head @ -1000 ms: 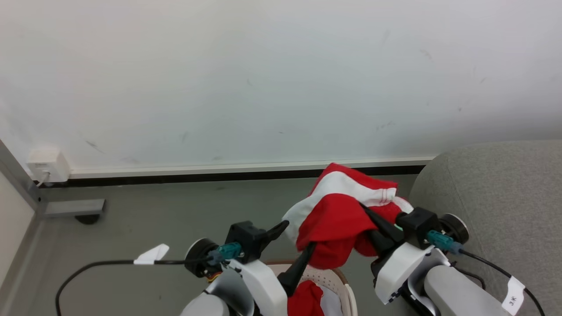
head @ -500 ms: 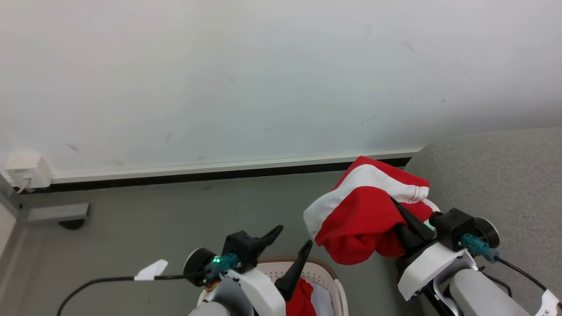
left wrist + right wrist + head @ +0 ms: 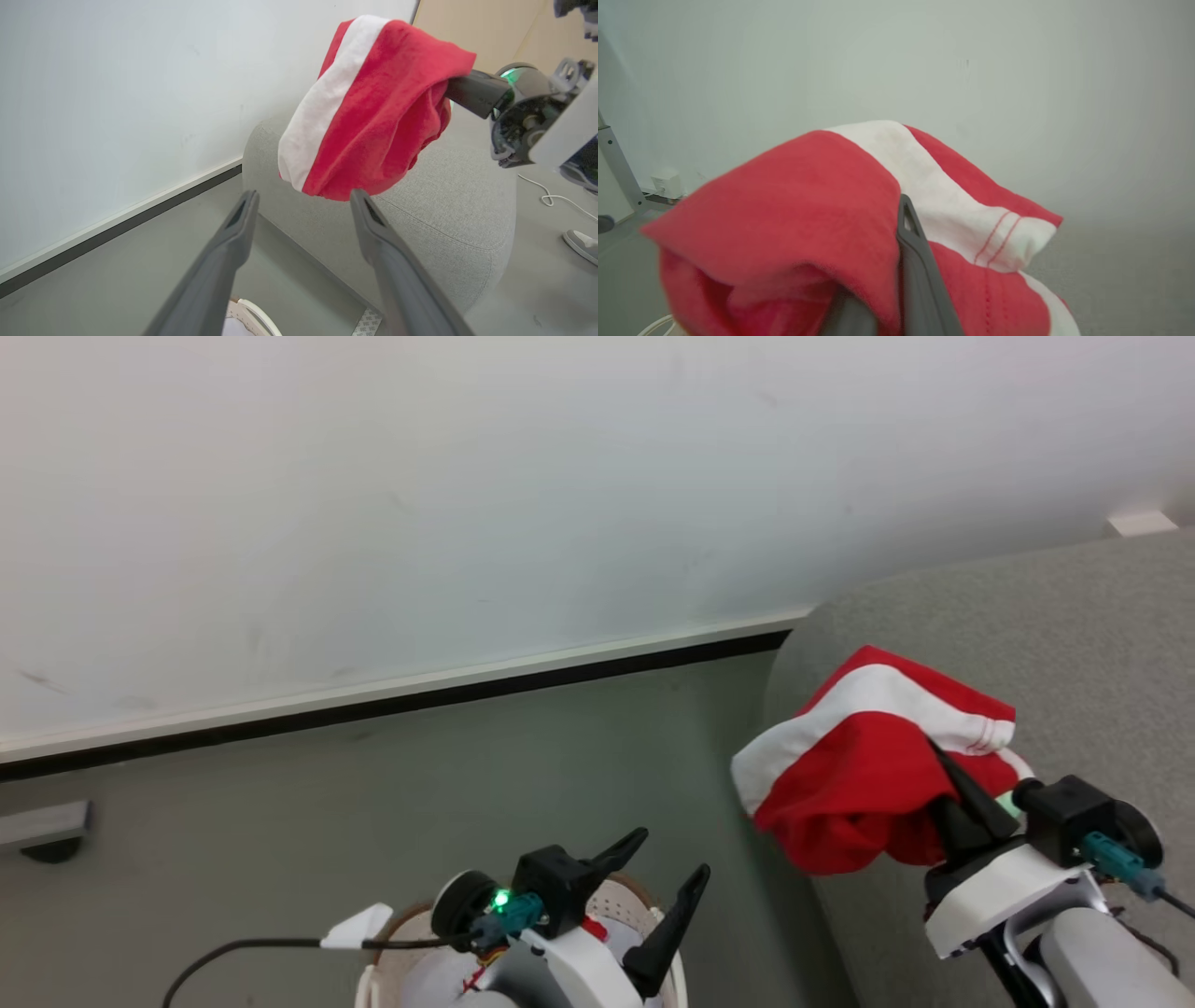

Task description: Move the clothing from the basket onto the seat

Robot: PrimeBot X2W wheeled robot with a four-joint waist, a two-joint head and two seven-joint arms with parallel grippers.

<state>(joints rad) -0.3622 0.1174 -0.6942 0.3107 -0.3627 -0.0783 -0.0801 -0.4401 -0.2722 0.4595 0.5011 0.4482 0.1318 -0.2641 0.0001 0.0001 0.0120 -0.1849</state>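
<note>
**One red-and-white garment is carried to the seat's corner and is not yet set down.**

Nearest, the oval cream-white perforated plastic basket (image 3: 625, 901) is seen under the left pincer (image 3: 670, 854). Its two long dark fingers are spread wide and nothing is held in them. A second ago one finger was against the cloth; now the cloth is cleared. A scrap of red is still seen inside the basket, so more clothing is judged to be left. Further out, the soft bright red fabric garment with a broad white band (image 3: 859, 775) is clamped in the tightly closed right pincer (image 3: 948, 775) and hangs bunched in loose folds. With the robot's turn it has been brought from above the smooth grey floor (image 3: 373, 821) to the rounded corner of the large light grey woven-fabric seat (image 3: 1074, 644). Lowering and release are judged to remain.
</note>
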